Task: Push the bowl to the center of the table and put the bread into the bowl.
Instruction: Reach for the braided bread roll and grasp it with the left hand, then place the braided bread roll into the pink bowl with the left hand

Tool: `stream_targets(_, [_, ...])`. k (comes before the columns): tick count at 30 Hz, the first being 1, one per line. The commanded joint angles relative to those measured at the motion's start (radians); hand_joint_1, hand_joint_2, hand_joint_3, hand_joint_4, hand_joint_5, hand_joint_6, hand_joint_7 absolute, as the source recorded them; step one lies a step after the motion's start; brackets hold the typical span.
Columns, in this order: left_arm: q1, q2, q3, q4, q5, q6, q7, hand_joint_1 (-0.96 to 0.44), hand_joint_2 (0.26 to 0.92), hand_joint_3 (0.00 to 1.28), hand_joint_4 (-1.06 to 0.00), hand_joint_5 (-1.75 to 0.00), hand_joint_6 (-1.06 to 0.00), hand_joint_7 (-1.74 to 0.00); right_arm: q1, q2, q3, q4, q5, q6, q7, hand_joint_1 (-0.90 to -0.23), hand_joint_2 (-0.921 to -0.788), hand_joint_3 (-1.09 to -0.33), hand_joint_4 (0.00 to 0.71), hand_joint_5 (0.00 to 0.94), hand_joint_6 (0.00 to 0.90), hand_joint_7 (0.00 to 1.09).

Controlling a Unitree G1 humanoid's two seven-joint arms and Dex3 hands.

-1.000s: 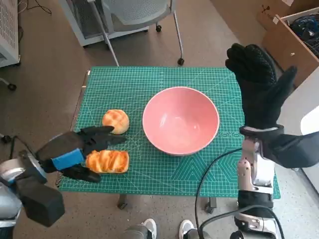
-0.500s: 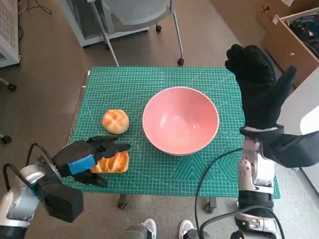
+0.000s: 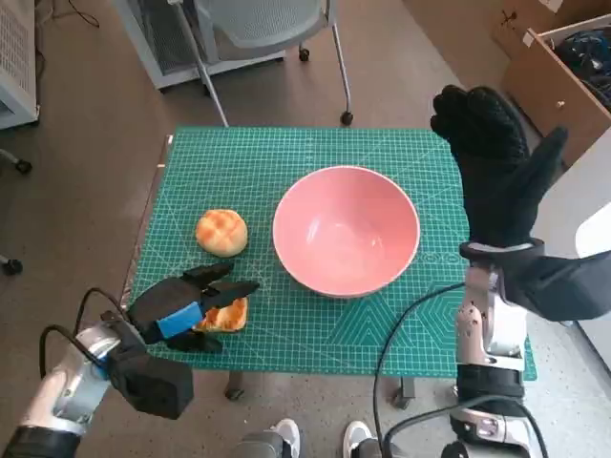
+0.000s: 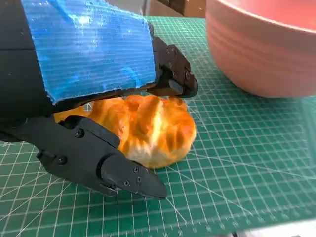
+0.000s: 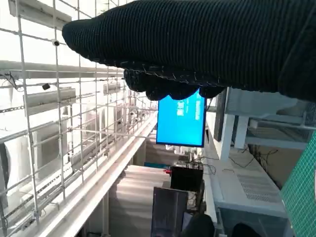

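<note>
Bowl [image 3: 346, 230] sat mid-table already; left hand [image 3: 187, 307] was open around the bread [image 3: 222, 314], not in yet. Right hand [image 3: 495, 162] hung open.

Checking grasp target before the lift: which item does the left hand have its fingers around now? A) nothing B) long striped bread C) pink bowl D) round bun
B: the left hand has fingers above and below the long striped bread; the round bun lies apart.
</note>
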State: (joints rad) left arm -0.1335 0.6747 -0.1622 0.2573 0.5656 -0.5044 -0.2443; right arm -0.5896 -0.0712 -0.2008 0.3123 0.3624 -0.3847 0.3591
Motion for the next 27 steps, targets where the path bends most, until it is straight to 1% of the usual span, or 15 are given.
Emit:
stream_targets(1, [0.008,0.018,-0.024,-0.011,0.028,0.018,-0.014,0.00,0.906,0.10,-0.63,-0.75,-0.57,-0.83,0.022,0.002,-0.003,0.005,0.012,0.006,0.007,-0.620,-0.921,-0.705,0.247,0.000,0.075,0.49])
stream_targets(2, [0.009,0.022,-0.024,-0.018,0.027,0.019,-0.017,0.00,0.909,0.11,-0.62,-0.84,-0.56,-0.93,0.022,0.002,-0.003,0.005,0.012,0.005,0.008,-0.619,-0.921,-0.704,0.247,0.000,0.075,0.49])
stream_targets(3, [0.010,0.028,-0.021,-0.035,0.023,0.019,-0.025,0.00,0.913,0.13,-0.62,-0.98,-0.54,-1.07,0.023,0.002,-0.003,0.005,0.013,0.004,0.009,-0.619,-0.921,-0.704,0.247,0.000,0.074,0.49])
stream_targets(4, [0.011,0.036,-0.016,-0.056,0.013,0.020,-0.038,0.00,0.916,0.12,-0.62,-1.08,-0.55,-1.12,0.023,0.002,-0.004,0.007,0.014,0.003,0.010,-0.619,-0.921,-0.704,0.247,0.000,0.074,0.49])
stream_targets(5, [0.012,0.041,-0.012,-0.072,0.005,0.022,-0.047,0.00,0.918,0.12,-0.62,-1.14,-0.57,-1.13,0.023,0.002,-0.005,0.008,0.014,0.002,0.011,-0.619,-0.921,-0.704,0.247,0.000,0.073,0.49])
stream_targets(8, [0.011,0.052,-0.003,-0.102,-0.023,0.025,-0.072,0.00,0.920,0.11,-0.62,-1.23,-0.61,-1.13,0.022,0.001,-0.008,0.015,0.016,0.000,0.014,-0.619,-0.921,-0.705,0.247,0.000,0.072,0.50])
stream_targets(12, [0.009,0.061,0.019,-0.152,-0.081,0.035,-0.112,0.00,0.920,0.10,-0.61,-1.27,-0.62,-1.14,0.021,-0.001,-0.010,0.019,0.018,-0.001,0.015,-0.621,-0.921,-0.705,0.247,0.000,0.071,0.50])
stream_targets(17, [0.000,0.065,0.069,-0.237,-0.194,0.052,-0.161,0.00,0.921,0.10,-0.62,-1.28,-0.63,-1.12,0.024,0.001,-0.010,0.012,0.014,-0.001,0.012,-0.627,-0.921,-0.703,0.247,0.000,0.070,0.50])
stream_targets(20, [-0.015,0.063,0.096,-0.280,-0.233,0.058,-0.172,0.00,0.920,0.10,-0.62,-1.28,-0.64,-1.11,0.025,0.001,-0.011,0.011,0.013,-0.003,0.012,-0.630,-0.921,-0.703,0.247,0.000,0.069,0.50])
stream_targets(27, [-0.065,0.046,0.144,-0.358,-0.302,0.070,-0.174,0.00,0.920,0.07,-0.66,-1.19,-0.64,-1.16,0.025,0.000,-0.014,0.013,0.012,-0.008,0.012,-0.630,-0.921,-0.704,0.247,0.000,0.066,0.50])
